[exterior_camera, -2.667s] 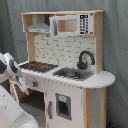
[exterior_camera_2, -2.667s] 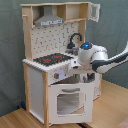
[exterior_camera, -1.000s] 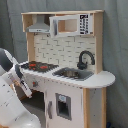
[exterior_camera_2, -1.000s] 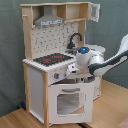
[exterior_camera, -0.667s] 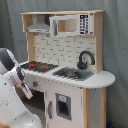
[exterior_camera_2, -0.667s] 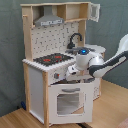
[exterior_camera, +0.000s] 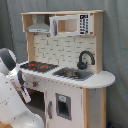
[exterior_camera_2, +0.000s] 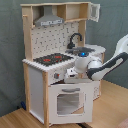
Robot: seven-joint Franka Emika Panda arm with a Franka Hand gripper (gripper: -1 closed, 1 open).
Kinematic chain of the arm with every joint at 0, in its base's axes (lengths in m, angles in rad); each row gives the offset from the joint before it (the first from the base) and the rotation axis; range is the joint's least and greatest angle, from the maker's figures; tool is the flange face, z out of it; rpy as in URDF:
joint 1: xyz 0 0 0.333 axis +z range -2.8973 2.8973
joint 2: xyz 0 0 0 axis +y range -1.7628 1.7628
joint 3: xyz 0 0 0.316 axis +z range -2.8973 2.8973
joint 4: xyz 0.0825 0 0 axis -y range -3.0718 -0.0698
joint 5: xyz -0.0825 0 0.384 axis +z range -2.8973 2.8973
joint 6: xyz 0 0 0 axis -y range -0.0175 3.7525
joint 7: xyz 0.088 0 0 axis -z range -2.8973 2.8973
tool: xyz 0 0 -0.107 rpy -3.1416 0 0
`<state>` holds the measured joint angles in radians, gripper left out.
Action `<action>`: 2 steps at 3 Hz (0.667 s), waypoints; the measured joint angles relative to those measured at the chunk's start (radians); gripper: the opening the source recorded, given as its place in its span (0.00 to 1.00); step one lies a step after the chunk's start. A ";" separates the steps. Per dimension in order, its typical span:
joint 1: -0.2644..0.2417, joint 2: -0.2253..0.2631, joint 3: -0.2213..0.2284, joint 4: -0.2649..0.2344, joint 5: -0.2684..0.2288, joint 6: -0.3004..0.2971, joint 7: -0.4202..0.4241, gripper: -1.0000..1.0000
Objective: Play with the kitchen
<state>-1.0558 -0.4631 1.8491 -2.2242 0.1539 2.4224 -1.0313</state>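
Observation:
The toy kitchen (exterior_camera: 65,50) (exterior_camera_2: 50,45) is white and light wood, with a grey hood (exterior_camera: 39,26), a black-and-red stovetop (exterior_camera: 39,65) (exterior_camera_2: 50,59), a black faucet (exterior_camera: 85,57) and a sink (exterior_camera: 74,74). My gripper (exterior_camera_2: 70,75) is in front of the knob panel, right of a knob (exterior_camera_2: 56,76) and at the top edge of the windowed oven door (exterior_camera_2: 67,102). In the first exterior view my white arm fills the lower left, and the gripper (exterior_camera: 22,89) sits at the kitchen's front left corner under the stovetop.
A grey curtain (exterior_camera: 115,40) hangs behind the kitchen. The kitchen stands on a wooden surface (exterior_camera_2: 115,100). A toy microwave (exterior_camera: 70,24) sits in the upper shelf. Below the sink is a white cabinet door (exterior_camera: 62,105).
The arm has swung in: my wrist dropped down and toward the knob panel in the second exterior view, and the arm covers more of the lower left in the first exterior view.

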 joint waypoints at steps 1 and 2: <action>-0.042 -0.001 0.074 0.000 0.041 0.042 0.024 0.00; -0.051 -0.001 0.132 0.000 0.101 0.084 0.064 0.00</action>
<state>-1.1064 -0.4639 1.9812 -2.2244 0.2547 2.5064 -0.9670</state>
